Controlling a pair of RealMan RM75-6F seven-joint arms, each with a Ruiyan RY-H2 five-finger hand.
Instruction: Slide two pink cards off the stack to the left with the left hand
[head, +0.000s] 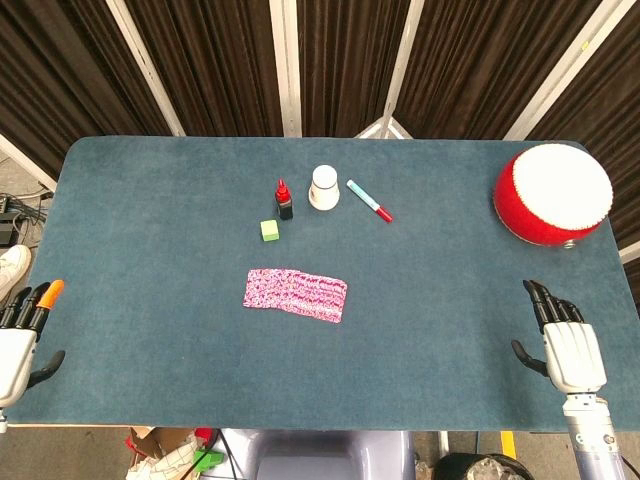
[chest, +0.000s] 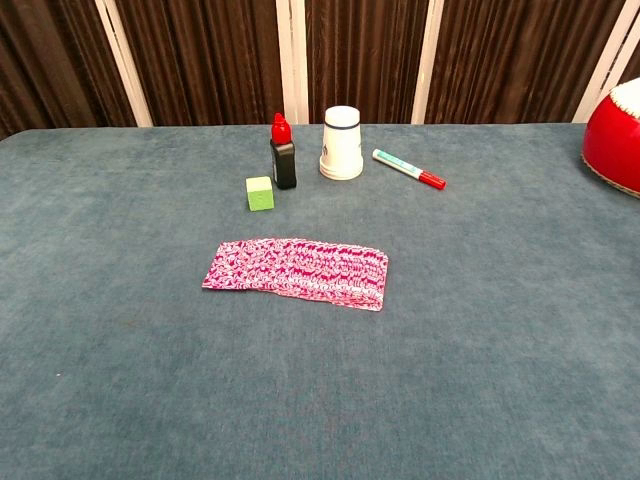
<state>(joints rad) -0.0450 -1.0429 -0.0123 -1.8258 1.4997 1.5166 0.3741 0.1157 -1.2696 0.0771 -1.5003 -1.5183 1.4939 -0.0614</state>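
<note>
A spread stack of pink patterned cards (head: 296, 293) lies flat near the middle of the blue table; in the chest view the cards (chest: 297, 271) fan out from left to right. My left hand (head: 20, 338) hovers at the table's near left edge, far from the cards, fingers straight and apart, holding nothing. My right hand (head: 562, 335) hovers at the near right edge, also open and empty. Neither hand shows in the chest view.
Behind the cards stand a green cube (head: 269, 231), a black bottle with a red cap (head: 284, 200), an upturned white cup (head: 323, 187) and a teal-and-red marker (head: 369, 201). A red and white drum (head: 552, 193) sits at the far right. The blue table (head: 150, 250) fronts dark curtains.
</note>
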